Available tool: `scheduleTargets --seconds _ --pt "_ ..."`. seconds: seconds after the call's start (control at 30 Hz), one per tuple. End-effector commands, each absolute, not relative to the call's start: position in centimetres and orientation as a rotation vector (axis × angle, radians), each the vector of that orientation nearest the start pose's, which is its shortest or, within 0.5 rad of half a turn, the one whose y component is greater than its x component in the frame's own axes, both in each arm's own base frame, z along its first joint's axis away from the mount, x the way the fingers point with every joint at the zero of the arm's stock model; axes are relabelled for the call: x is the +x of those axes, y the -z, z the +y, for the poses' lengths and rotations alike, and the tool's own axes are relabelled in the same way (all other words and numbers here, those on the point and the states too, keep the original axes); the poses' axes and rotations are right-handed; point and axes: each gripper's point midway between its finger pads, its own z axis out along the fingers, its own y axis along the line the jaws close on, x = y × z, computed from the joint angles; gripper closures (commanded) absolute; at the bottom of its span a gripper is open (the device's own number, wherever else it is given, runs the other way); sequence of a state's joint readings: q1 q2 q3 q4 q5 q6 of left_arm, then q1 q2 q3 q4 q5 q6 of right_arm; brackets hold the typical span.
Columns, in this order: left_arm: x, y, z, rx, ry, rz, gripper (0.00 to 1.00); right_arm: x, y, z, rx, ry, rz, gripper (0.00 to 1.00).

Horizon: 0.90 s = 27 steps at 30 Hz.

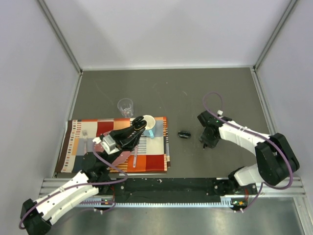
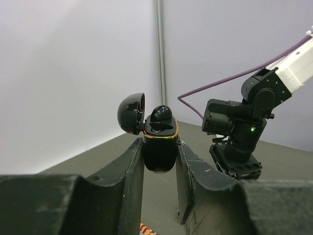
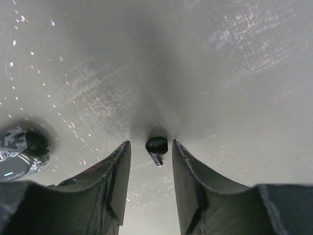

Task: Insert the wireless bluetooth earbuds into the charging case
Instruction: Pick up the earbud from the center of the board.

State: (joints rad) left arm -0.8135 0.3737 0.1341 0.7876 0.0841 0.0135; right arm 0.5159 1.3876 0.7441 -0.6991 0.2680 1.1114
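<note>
Just left of the white mug (image 1: 149, 126) I see my left gripper (image 1: 139, 123) clamped on the open charging case (image 2: 159, 149), one earbud (image 2: 161, 114) seated inside, while well right of the mug my right gripper (image 1: 208, 143) stands narrowly parted around a second earbud (image 3: 156, 144) lying on the table (image 3: 220, 73) between its fingers (image 3: 120, 171).

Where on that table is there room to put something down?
The far table, beyond the glass and right arm, is bare. Crowded: the mat with mug, and around the black oval object by the right tool.
</note>
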Motion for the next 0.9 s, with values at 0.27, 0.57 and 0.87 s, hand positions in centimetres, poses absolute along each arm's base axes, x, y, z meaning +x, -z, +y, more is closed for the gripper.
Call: scheduleTargets --seconds 0.27,0.57,0.87 --pt "16.88 -31.67 -19.51 0.47 0.758 0.894 1.0 22.77 -2.08 11.07 0.838 0.039 2.637 0.62" --pt "16.95 -31.37 -19.59 0.472 0.758 0.902 1.0 22.98 -2.01 10.53 0.789 0.069 2.643 0.64" --pt "16.98 -31.26 -19.56 0.469 0.76 0.905 1.0 23.02 -1.85 10.87 0.763 0.046 2.659 0.66"
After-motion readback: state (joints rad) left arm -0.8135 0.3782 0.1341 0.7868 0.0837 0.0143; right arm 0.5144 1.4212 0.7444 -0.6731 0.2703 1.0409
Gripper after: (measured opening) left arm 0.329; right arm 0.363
